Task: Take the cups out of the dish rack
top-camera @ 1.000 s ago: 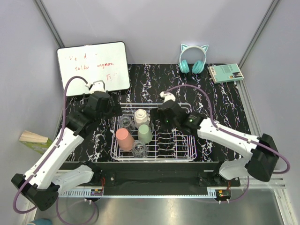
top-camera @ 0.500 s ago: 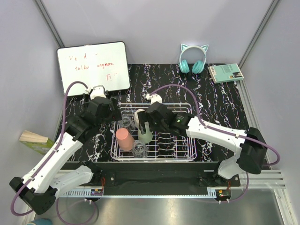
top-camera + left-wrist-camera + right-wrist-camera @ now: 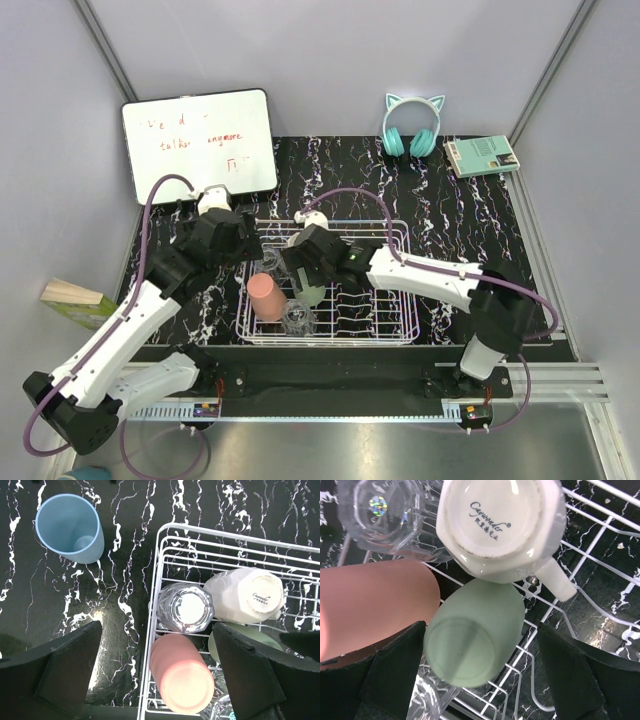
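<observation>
I see the white wire dish rack [image 3: 395, 300] sitting on the black marble-patterned tabletop [image 3: 470, 230]. Five cups are crowded into the rack's left end, all bottom up. The cream handled mug [image 3: 500, 525] is on the far side of that cluster, with its handle pointing toward the rack's right end. The pale green plastic tumbler [image 3: 472, 635] is just on the near side of the mug, and the two overlap in my right wrist view. A clear faceted glass [image 3: 186, 607] stands just beside the mug, against the rack's left wall. The pink plastic tumbler [image 3: 180, 675] leans along that same wall, nearer to me and just beside the green one. A second clear glass [image 3: 297, 318] sits by the rack's near wall, next to the pink tumbler.

One cup is outside the rack. The pale blue plastic tumbler [image 3: 70, 527] stands upright, mouth up, on the tabletop off the rack's far-left corner, clear of the wire.

My left gripper [image 3: 157, 629] hangs over the rack's left wall with its fingers spread wide, grasping nothing. My right gripper [image 3: 481, 629] hangs over the cluster, also released wide. The green tumbler lies below, between its two fingers, and is not gripped.

Beyond the rack's far-left corner leans a whiteboard [image 3: 200, 140]. Teal cat-ear headphones [image 3: 412, 130] and a teal book [image 3: 482, 155] lie beyond its far-right corner.
</observation>
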Robot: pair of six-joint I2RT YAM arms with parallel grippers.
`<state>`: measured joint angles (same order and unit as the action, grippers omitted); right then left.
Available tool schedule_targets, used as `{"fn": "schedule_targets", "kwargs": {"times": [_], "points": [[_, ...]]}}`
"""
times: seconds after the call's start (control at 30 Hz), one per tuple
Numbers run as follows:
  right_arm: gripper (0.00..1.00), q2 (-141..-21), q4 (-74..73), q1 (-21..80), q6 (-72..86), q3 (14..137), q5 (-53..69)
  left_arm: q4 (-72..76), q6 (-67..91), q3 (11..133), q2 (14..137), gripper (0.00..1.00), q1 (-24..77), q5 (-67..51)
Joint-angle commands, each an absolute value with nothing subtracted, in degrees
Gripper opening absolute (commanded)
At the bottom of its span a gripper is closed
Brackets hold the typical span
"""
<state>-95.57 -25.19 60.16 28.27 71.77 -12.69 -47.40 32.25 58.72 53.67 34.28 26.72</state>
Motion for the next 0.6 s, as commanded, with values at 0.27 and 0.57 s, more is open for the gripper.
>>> {"fn": "schedule_targets", "kwargs": {"times": [0.27,0.57], "points": [[0.63,-98.7,-24.3,60.6,27.7,74.2,-12.0,-44.6,33.2,57.7,53.5,0.99,34.8,28.5],[0.00,-96.2,-23.8,60.7,29.2,72.2,-12.4,-44.3,33.6,57.8,53.8,0.99,35.0,28.2]]}}
